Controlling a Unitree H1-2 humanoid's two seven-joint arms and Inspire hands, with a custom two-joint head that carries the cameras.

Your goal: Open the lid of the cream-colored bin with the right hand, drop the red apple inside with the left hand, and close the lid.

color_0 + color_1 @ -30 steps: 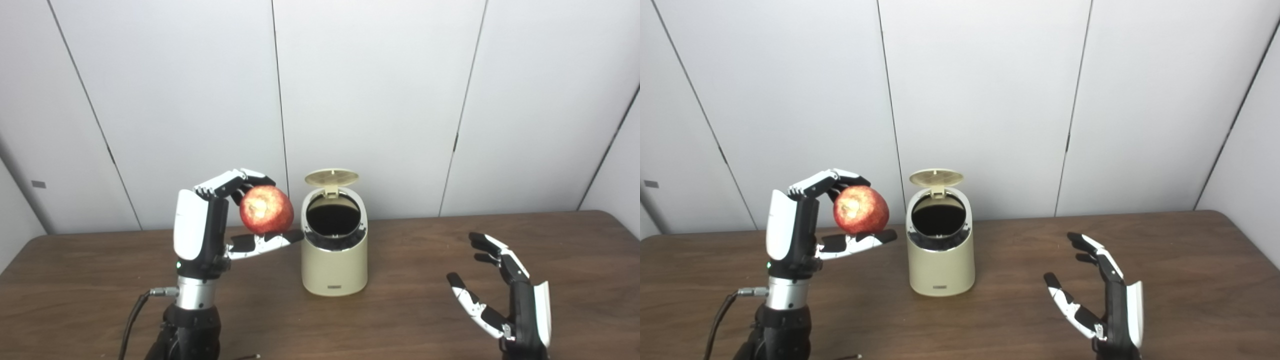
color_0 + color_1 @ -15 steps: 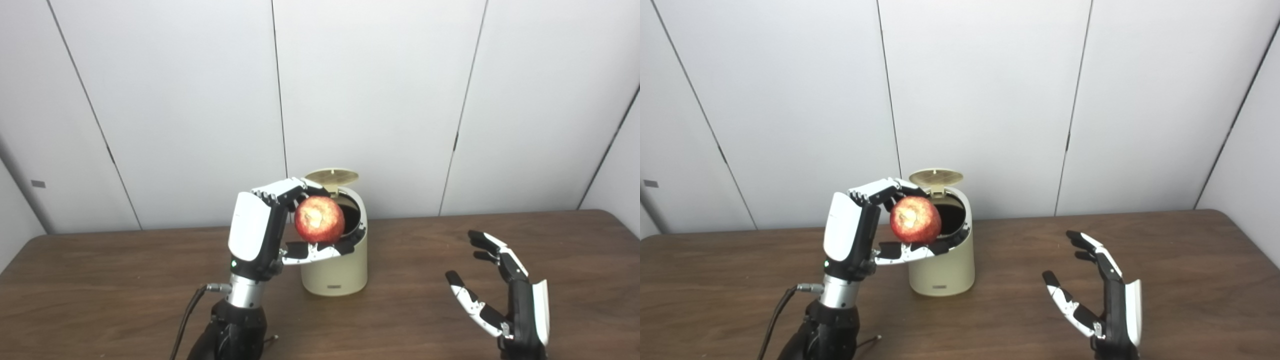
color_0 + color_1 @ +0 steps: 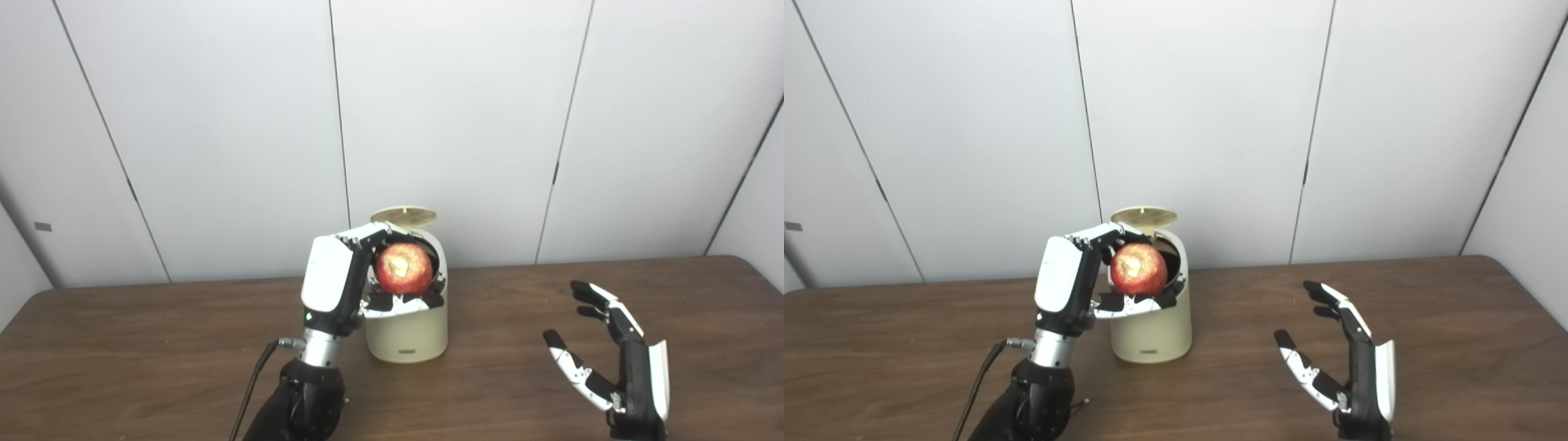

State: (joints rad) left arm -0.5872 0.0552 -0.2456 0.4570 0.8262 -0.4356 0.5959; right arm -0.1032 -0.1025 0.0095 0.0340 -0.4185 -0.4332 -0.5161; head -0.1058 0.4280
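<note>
Red apple (image 3: 403,268) is round and glossy, with a pale, rough patch on the side facing the cameras. It sits pinched in the left hand (image 3: 343,282), whose fingers (image 3: 366,234) curl over its top while the thumb (image 3: 401,303) supports it from below. The apple is held at the mouth of the cream-colored bin (image 3: 407,331), in front of the dark round opening and level with its rim; whether it has crossed that rim cannot be told. The bin is a small, rounded cylinder standing upright on the brown wooden surface (image 3: 153,361), with a tiny label near its base. Its lid (image 3: 403,215) is flipped up on the back hinge, ribbed underside showing. What the bin holds cannot be seen, its interior being dark and largely covered by the apple. The right hand (image 3: 1350,361) hangs well apart to the right of the bin, above the surface, fingers spread wide and holding nothing.
</note>
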